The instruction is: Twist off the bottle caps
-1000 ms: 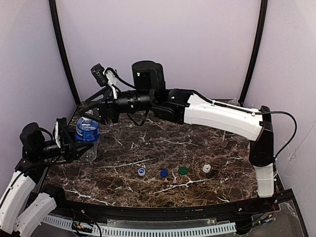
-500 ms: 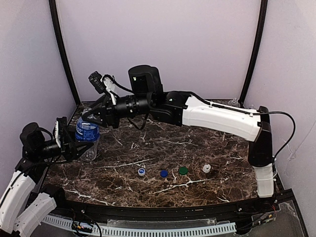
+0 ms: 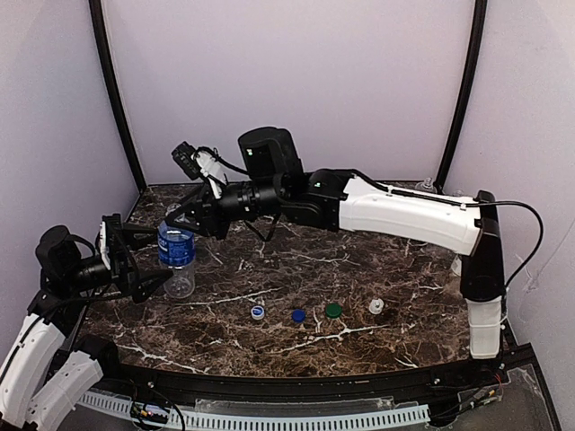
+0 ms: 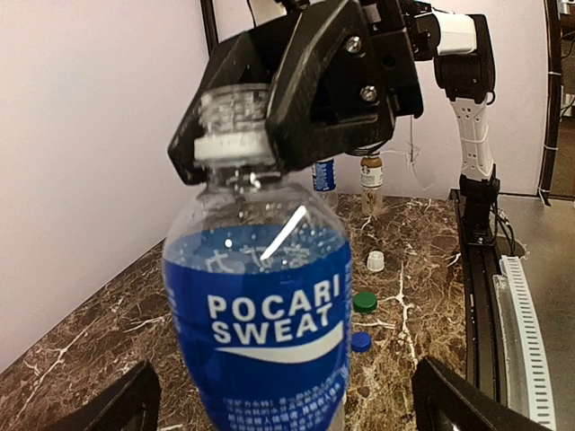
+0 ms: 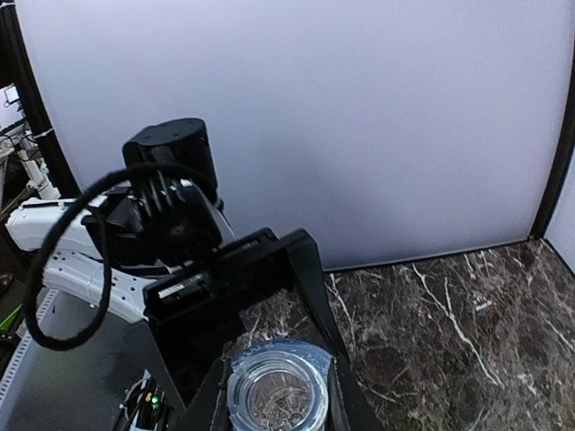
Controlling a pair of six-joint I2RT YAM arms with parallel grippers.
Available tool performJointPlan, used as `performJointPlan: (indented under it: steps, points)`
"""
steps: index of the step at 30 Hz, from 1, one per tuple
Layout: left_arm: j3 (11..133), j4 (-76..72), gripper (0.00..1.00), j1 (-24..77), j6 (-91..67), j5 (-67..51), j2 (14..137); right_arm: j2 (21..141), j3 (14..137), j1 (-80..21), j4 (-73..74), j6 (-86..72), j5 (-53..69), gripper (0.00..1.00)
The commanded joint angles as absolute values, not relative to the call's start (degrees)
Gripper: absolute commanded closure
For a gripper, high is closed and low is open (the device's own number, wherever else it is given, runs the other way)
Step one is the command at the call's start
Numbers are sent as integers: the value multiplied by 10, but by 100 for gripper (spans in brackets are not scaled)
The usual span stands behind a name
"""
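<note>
Clamped tight with the right gripper (image 3: 182,222) around the neck of the Pocari bottle (image 3: 179,262), reaching in from the right, nearly level. Held upright over the left part of the table (image 3: 404,269), near the left wall (image 3: 54,135) and its black post (image 3: 112,99). Open at the mouth, seen straight down the bare rim in the right wrist view. Spread wide at the left gripper (image 3: 158,259), with one finger either side of the blue label and both clear of it.

Plenty of bare table to the right of the Pocari bottle and toward the front. Lined up near the front middle, well apart from it: a blue-and-white cap (image 3: 258,312), a blue cap (image 3: 298,315), a green cap (image 3: 333,310), a white cap (image 3: 375,306), each apart from the next. Less room at the back, crossed by the long right arm (image 3: 404,215).

Cannot tell whether set down on the table or raised off it: base cut off in the left wrist view. Hidden under the black fingers in the top view: neck and mouth. Far off just right of centre in the left wrist view: a brown bottle (image 4: 371,184) and a blue-label bottle (image 4: 324,176), the latter's top lost behind the right gripper. Too small to tell whether either is capped.
</note>
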State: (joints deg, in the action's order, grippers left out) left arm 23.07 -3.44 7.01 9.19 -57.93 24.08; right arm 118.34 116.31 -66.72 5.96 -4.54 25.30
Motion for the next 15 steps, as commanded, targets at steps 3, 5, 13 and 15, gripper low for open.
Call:
performJointPlan:
  steps: [3,5,13,15]
  points:
    - [204,-33,1,73,76,-553,217,1070,1049,-617,106,-44,97,100]
    - [200,-34,1,73,63,-536,211,1029,992,-592,115,-48,43,100]
    - [165,-69,1,72,3,-462,199,873,761,-479,120,-83,-123,100]
    - [157,-71,1,72,-11,-450,197,847,709,-444,111,-96,-139,100]
